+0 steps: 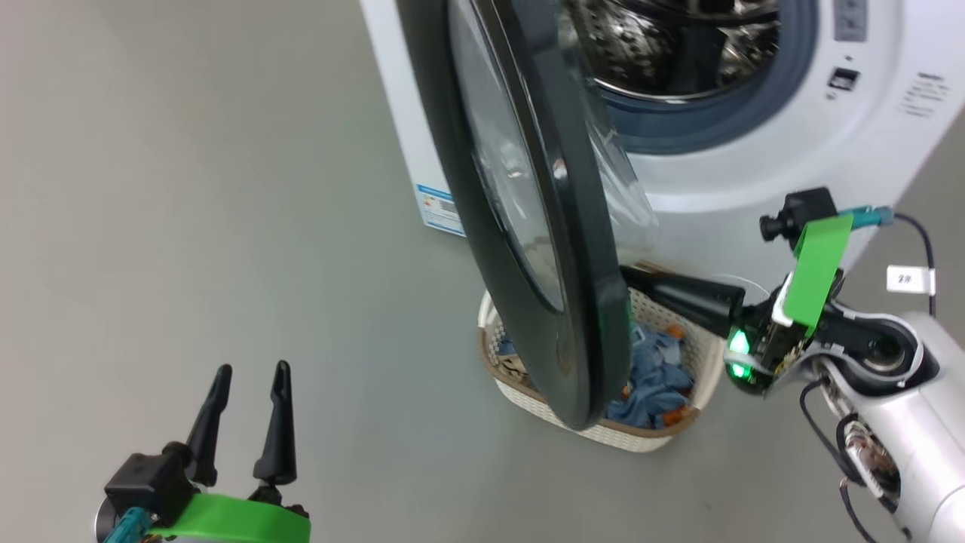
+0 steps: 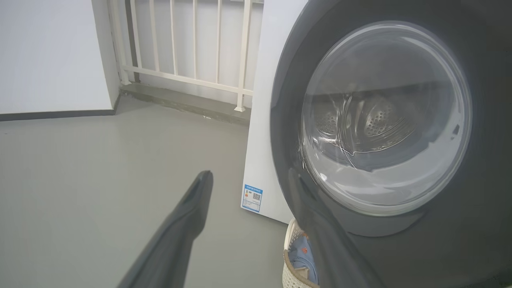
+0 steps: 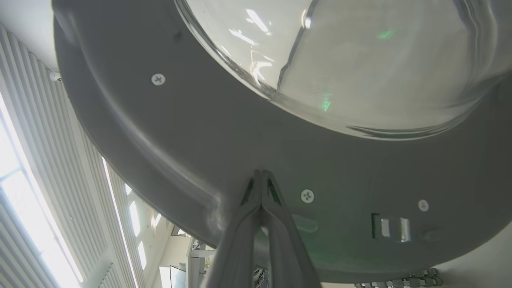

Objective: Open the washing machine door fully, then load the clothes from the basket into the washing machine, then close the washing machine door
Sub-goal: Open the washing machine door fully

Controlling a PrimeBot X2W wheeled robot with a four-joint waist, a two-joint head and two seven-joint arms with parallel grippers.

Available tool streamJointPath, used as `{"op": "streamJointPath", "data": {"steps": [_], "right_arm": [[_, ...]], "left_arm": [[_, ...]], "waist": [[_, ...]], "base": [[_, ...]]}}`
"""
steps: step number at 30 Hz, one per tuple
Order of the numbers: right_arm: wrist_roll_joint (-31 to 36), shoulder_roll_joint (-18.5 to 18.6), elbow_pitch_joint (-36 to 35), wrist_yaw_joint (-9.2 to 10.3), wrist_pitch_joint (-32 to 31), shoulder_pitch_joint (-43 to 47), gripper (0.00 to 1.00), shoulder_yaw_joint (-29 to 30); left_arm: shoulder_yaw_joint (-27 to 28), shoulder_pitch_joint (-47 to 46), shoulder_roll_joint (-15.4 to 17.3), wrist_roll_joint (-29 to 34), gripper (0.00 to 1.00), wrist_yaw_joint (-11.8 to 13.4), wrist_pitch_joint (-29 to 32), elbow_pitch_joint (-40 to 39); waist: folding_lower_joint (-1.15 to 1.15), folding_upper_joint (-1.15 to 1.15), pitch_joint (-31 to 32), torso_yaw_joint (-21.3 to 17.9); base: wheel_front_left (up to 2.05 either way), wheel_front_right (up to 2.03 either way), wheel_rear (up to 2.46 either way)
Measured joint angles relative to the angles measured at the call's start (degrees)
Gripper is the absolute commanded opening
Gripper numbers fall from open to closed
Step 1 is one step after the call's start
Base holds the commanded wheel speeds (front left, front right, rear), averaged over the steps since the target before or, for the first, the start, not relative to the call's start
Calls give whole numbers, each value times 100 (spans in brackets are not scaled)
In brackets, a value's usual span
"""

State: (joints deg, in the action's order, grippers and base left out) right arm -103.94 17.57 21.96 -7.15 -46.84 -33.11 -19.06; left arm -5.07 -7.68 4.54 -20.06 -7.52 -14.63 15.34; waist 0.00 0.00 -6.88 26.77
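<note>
The washing machine [image 1: 754, 173] stands at the top right with its steel drum [image 1: 663, 45] exposed. The washing machine door [image 1: 580, 302] hangs partly open, seen nearly edge-on, its black rim over the basket [image 1: 648, 439]. Blue clothes [image 1: 656, 377] with orange prints lie in the basket. My right gripper [image 1: 629, 275] is shut, its tips against the door's inner side. The right wrist view shows that gripper [image 3: 261, 173] pressed to the grey inner face [image 3: 180, 152] below the glass bowl [image 3: 360, 60]. My left gripper [image 1: 253, 368] is open over bare floor, left of the door [image 2: 384, 120].
A blue label sticker [image 2: 252, 198] sits low on the machine's white side panel. A cream railing [image 2: 192, 44] on a low step and a white wall [image 2: 48, 56] lie beyond the machine. Grey floor [image 1: 226, 188] stretches to the left. The basket [image 2: 294, 266] stands right under the door.
</note>
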Motion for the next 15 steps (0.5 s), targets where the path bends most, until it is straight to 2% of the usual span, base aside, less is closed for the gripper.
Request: {"op": "streamJointPath", "data": {"steps": [8,15], "right_arm": [[-41,-148,-215,0,-58,208,0,-13],[-38,-309,-193,0,-159,198,0,-108]], "left_arm": [[1,95,31,1,100,2,0,-3],[78,176,42,1,100,49,0,-82]], "waist": [[0,0,123,386],[0,0,74,454]], "base": [[0,0,0],[0,0,0]]}}
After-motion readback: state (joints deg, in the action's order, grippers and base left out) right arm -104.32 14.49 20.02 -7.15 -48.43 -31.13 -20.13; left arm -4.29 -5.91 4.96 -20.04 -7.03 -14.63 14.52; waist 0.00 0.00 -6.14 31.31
